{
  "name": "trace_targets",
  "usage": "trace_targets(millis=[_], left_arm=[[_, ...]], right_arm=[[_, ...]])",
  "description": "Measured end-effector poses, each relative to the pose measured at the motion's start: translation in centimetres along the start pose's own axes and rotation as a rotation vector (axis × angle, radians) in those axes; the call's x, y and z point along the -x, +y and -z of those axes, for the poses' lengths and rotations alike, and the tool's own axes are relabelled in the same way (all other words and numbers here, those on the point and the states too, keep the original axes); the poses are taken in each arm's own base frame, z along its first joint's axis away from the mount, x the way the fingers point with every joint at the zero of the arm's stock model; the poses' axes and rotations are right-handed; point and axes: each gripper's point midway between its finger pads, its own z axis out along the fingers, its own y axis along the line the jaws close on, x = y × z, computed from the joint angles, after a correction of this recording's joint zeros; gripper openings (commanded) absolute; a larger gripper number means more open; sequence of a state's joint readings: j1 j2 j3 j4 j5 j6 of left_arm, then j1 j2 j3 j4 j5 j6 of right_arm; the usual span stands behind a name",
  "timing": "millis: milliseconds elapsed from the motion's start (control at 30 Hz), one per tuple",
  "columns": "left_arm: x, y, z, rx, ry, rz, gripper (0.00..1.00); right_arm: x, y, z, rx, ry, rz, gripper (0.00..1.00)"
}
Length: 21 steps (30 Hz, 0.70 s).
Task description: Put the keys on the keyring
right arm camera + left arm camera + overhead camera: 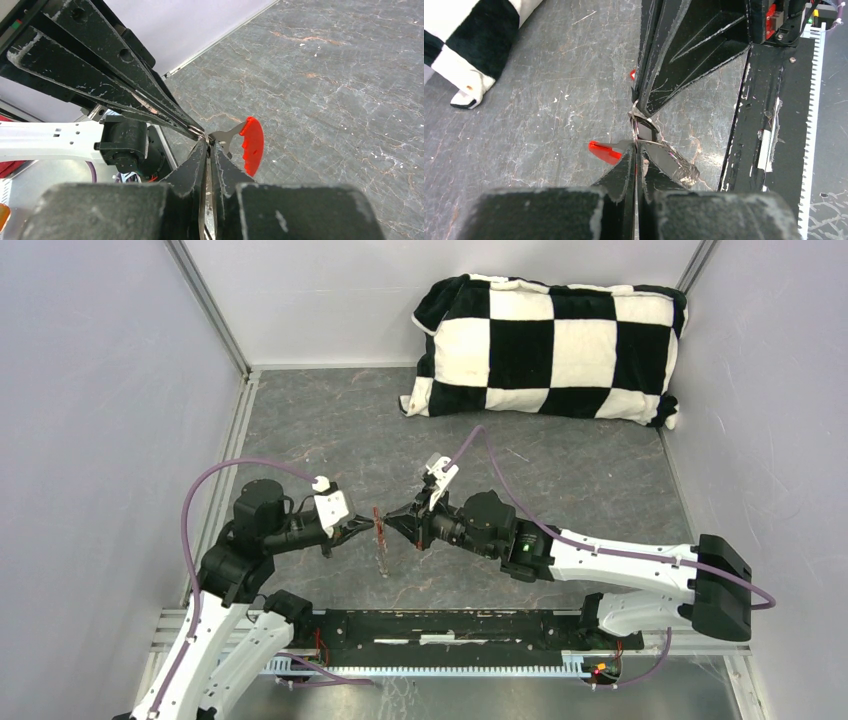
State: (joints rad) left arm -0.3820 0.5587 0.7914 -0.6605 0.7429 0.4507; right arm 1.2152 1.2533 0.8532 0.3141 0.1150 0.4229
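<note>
My left gripper [370,524] and right gripper [392,522] meet tip to tip above the table. Between the tips runs a thin silver ring [634,120] of the keyring. The left gripper [636,146] is shut on it. The right gripper [209,144] pinches the same rings [198,131], its jaws almost touching. The red fob [383,552] dangles below on a metal tab and shows on the far side of the fingers [251,145]. A dark, shiny piece with a silvery end [679,165], seemingly a key, hangs against the near side of my left fingers.
A black-and-white checkered pillow [545,345] lies at the back right. The black base rail [450,625] runs along the near edge. Grey walls close in left, right and back. A small red bit [632,74] peeks from behind the right finger.
</note>
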Motion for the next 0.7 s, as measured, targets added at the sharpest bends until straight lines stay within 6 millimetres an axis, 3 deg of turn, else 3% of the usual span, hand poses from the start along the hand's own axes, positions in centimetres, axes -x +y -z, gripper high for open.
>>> trace_targets(millis=[467,567,700], left_arm=[[0.8,-1.0,0.1,-0.060,-0.042,-0.072,0.02],[0.6,-1.2,0.1,-0.073,-0.040,-0.084,0.02],[0.2,-1.8,0.1,-0.108,-0.031,-0.092,0.02]], right_arm=[[-0.8,-0.5,0.6,0.015,0.058,0.038,0.40],[-0.9,-0.6,1.0,0.039,0.092,0.108,0.48],[0.4,0.2,1.7,0.121,0.105,0.250,0.55]])
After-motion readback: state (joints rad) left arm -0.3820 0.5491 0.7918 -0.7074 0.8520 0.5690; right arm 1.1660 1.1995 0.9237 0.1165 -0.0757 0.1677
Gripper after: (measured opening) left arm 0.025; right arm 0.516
